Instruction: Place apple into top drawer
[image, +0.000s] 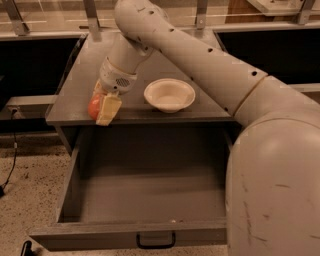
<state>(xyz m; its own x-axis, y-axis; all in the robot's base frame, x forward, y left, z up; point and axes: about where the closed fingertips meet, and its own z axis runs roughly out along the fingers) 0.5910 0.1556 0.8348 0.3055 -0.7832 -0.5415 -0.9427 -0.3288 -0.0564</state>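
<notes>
The apple (93, 106) is a small red-orange fruit at the front left edge of the cabinet top (80, 90). My gripper (103, 108) is down around it, with a pale finger (109, 110) on its right side covering much of it. The gripper looks shut on the apple. The top drawer (145, 200) is pulled wide open below, grey and empty, with a small black handle (156, 242) on its front panel. The apple is above the drawer's back left corner.
A white bowl (169, 94) stands on the cabinet top to the right of my gripper. My large arm fills the right side of the view. A black cable (11, 165) lies on the speckled floor at the left.
</notes>
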